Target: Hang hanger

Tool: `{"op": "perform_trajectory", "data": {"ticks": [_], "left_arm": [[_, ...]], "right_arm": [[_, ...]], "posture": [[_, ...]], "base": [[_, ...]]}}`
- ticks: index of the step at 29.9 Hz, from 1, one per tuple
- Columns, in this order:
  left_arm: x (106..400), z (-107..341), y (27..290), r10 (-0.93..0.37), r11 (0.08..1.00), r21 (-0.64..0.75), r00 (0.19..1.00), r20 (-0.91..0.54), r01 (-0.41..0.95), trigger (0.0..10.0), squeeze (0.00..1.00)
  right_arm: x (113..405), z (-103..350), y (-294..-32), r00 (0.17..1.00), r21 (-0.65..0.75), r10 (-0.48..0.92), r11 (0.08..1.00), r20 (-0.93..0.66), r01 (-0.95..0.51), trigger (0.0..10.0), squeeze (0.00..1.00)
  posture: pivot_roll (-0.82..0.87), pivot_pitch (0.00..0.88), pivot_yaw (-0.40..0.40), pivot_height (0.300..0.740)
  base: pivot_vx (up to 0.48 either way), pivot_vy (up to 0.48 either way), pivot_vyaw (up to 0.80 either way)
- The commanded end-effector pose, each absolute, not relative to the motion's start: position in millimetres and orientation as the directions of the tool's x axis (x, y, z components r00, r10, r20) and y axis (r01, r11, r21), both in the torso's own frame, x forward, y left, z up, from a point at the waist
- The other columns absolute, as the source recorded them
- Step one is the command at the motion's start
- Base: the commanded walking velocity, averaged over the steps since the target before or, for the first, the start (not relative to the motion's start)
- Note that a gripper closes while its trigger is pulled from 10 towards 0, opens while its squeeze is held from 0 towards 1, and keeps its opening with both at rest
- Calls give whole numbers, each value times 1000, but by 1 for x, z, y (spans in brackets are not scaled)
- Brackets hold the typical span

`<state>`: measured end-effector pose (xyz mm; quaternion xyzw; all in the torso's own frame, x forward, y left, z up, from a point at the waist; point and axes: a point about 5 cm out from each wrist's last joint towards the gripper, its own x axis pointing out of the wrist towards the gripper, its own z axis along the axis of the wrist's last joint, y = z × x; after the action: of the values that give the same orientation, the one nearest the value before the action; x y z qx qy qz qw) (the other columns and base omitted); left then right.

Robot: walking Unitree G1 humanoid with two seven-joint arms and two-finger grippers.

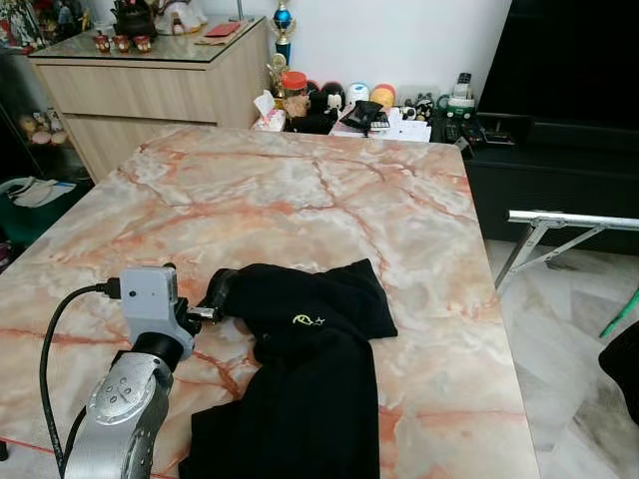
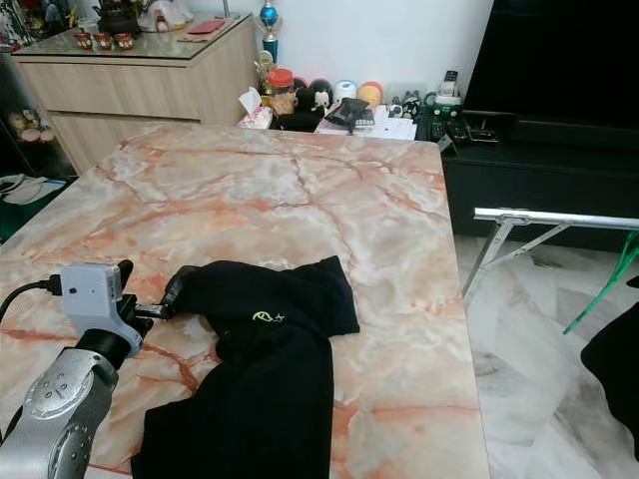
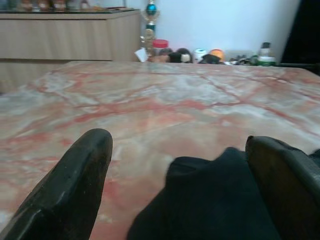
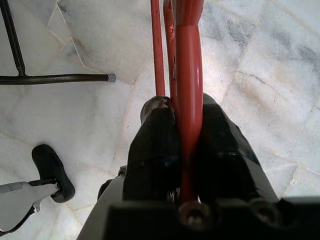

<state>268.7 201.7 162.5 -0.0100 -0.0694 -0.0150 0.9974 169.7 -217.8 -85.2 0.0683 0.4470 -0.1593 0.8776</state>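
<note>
We are facing one marble tabletop (image 1: 329,190), its half toward twelve o'clock lying bare. One black garment (image 1: 300,379) is sprawling near the six o'clock edge. Our left tool (image 3: 175,185) is moving at the garment's nine o'clock side, fingers apart. Our right tool (image 4: 186,150) is clamping one red hanger (image 4: 189,65) above the floor.

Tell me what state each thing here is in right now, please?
Black garment: lying crumpled on the marble table, part hanging off the near edge.
Left gripper: jaws open, at the garment's edge, one finger on bare table.
Right gripper: jaws shut on the red hanger, held above the floor.
Folding rack: standing beside the table.
</note>
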Motion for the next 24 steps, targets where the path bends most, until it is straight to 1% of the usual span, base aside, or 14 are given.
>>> {"op": "perform_trajectory", "data": {"ticks": [1,5,11,24], "left_arm": [[268,163,210,0,1000,-2,989,147,0,10000,0],[269,167,214,18,1000,4,986,163,-19,10000,0],[268,165,209,4,1000,23,987,159,-8,10000,0],[271,161,200,-47,998,40,986,159,41,10000,0]], "right_arm": [[167,-86,-221,537,-31,-226,937,-813,348,10000,0],[166,-86,-221,538,-26,-224,936,-813,350,10000,0],[166,-86,-221,538,-21,-224,934,-812,357,10000,0],[166,-86,-220,539,-21,-222,935,-813,354,10000,0]], "posture": [[153,56,6,740],[157,52,8,740],[154,52,11,740],[147,16,24,740]], "base": [[0,-480,0],[0,-480,0],[0,-480,0],[0,-480,0]]}}
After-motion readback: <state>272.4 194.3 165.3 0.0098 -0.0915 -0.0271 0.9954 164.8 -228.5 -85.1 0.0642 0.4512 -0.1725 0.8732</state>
